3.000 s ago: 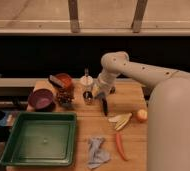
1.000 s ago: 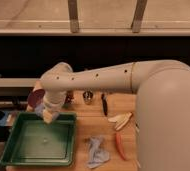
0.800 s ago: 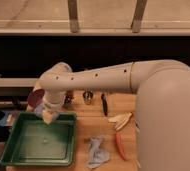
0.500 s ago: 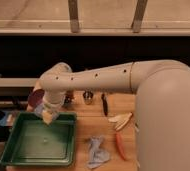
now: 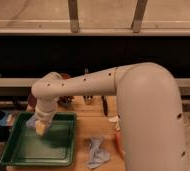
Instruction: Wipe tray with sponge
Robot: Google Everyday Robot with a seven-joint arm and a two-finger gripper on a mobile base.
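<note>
A: Where's the sponge?

B: The pale yellow sponge [image 5: 41, 129] sits at the tip of the tool [image 5: 38, 122], left of centre in the frame. The tool is closed around it, over the upper left part of the green tray [image 5: 50, 146]. Whether it touches the tray floor, I cannot tell.

A: How will it handle?

B: Likely light and soft. It should squash under pressure, so grip its upper half and leave the underside free. A rumpled cloth [image 5: 97, 152] lies on the wooden surface [image 5: 88, 127] right of the tray.
</note>
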